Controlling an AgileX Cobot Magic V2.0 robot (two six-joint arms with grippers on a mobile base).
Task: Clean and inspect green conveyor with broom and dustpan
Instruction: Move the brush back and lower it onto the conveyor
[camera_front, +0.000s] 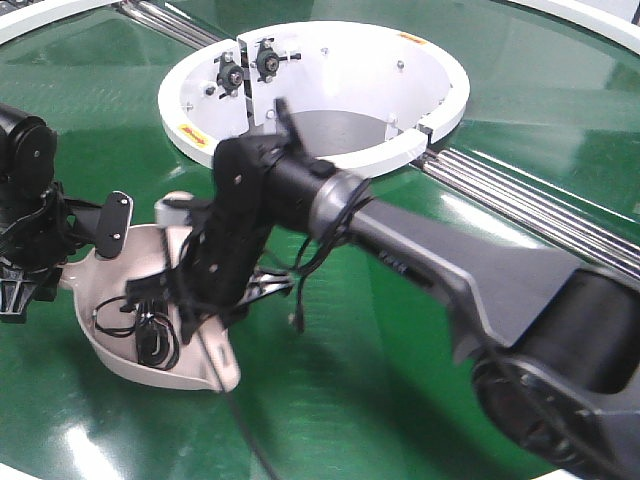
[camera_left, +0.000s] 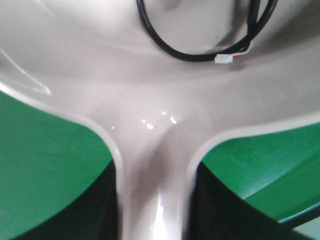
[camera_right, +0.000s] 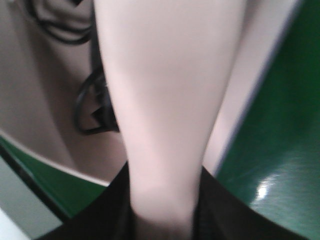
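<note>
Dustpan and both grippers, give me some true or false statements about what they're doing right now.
1. The dustpan lies on the green conveyor. True.
2. The dustpan is empty. False: a black cable lies in it.
3. The right gripper holds the broom. True.
4. The left gripper hangs open, holding nothing. False: it is closed on the dustpan's handle.

The dustpan (camera_front: 140, 262) lies on the green conveyor (camera_front: 400, 400), at the near left. The round hub (camera_front: 445, 100) sits far behind it. Roller strips (camera_front: 540, 205) run off to the hub's right. A cable (camera_left: 190, 55) lies in the dustpan. The broom (camera_right: 165, 100) is over the dustpan, next to the cable.
</note>
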